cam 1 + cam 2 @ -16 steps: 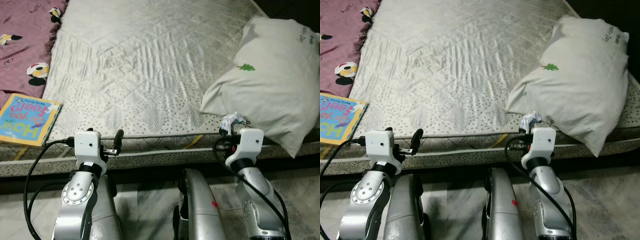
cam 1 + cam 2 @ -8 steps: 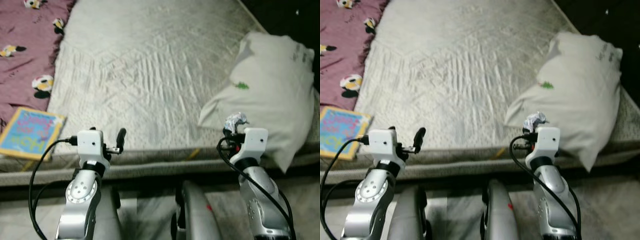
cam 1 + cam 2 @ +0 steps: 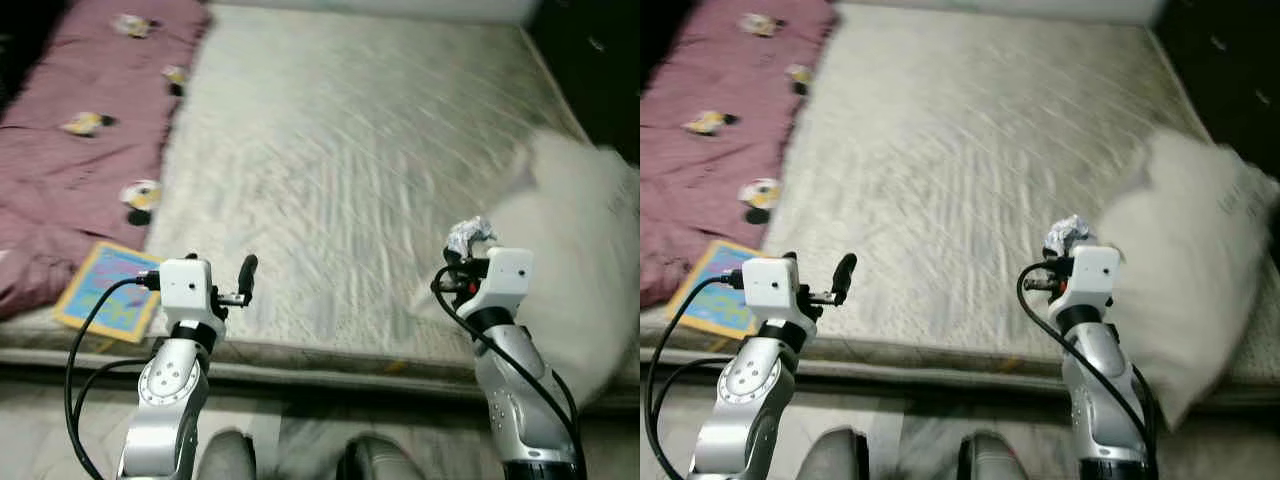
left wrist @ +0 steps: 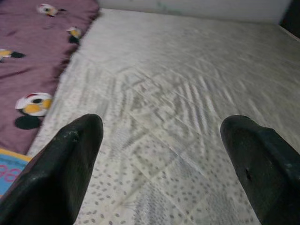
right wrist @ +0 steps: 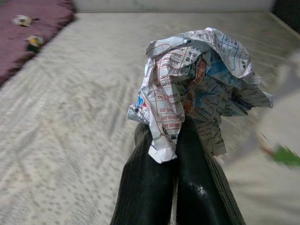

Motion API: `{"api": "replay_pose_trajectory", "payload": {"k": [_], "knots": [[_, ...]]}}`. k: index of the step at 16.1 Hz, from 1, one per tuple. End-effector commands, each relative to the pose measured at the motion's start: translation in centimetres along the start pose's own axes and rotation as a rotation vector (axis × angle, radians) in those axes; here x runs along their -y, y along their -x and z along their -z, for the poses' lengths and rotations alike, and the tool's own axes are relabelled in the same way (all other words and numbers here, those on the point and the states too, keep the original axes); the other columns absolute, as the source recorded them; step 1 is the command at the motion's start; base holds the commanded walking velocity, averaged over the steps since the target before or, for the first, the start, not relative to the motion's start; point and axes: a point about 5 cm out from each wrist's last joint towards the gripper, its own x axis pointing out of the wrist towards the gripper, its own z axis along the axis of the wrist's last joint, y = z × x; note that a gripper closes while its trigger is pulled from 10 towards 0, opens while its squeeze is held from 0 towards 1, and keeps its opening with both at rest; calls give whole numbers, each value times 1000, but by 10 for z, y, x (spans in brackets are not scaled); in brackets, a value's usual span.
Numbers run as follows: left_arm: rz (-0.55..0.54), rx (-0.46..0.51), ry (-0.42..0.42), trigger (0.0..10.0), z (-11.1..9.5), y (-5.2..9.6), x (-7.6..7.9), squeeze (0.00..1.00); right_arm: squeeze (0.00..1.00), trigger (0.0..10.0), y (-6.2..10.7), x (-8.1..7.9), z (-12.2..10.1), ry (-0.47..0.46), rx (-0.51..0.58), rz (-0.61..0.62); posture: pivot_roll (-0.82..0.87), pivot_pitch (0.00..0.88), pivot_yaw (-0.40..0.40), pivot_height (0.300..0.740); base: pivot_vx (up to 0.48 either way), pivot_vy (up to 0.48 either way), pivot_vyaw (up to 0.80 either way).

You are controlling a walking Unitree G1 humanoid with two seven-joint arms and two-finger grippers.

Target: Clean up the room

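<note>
My view has swung since a second ago, and more of the maroon blanket (image 3: 75,190) now shows; my right gripper (image 5: 178,140) still pinches the crumpled paper (image 5: 197,79) above the mattress (image 3: 340,180) edge, just beside the blurred pillow (image 3: 1185,250); my left gripper (image 4: 161,154) spreads wide and bare near the picture book (image 3: 105,290); broad mattress lies open ahead.

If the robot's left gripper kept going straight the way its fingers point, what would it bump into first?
Probably the mattress. The left gripper is open and aims over the pale quilted top, with nothing lying between its fingers and the bed. The purple blanket lies off to one side. Exactly where it would touch down is hard to judge.
</note>
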Motion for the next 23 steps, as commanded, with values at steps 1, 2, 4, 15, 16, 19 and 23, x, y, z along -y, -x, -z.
{"api": "replay_pose_trajectory", "payload": {"k": [1, 2, 4, 15, 16, 19, 23], "knots": [[2, -25, 13, 10000, 4, 2, 0, 0, 0, 10000, 3, 1, 7, 5, -28, 7, 7, 82, -57, 740, 0, 0, 0], [2, -22, 6, 10000, 4, 1, 0, 0, 0, 10000, 2, 2, 7, 18, -27, 5, 6, 83, -59, 740, 0, 0, 0], [1, -17, 9, 10000, 2, 0, -1, 0, 0, 10000, 1, 5, 7, 23, -25, 18, 6, 86, -60, 740, 0, 0, 0], [-2, -13, 21, 10000, 1, -4, 0, 0, 0, 10000, -1, 4, 10, 43, -38, 10, 5, 96, -71, 740, 0, 311, -331], [-4, -12, 21, 10000, 1, -4, 0, 0, 0, 10000, -1, 4, 10, 44, -39, 10, 5, 96, -71, 740, 0, 480, 0], [-1, -9, 19, 10000, 0, -5, 0, 0, 0, 10000, -2, 4, 11, 61, -46, 7, 1, 96, -72, 740, 0, 480, 0], [-1, -8, 13, 10000, 0, -6, 0, 0, 0, 10000, -1, 4, 13, 65, -50, 2, 1, 99, -72, 740, 0, 480, 0]]}}
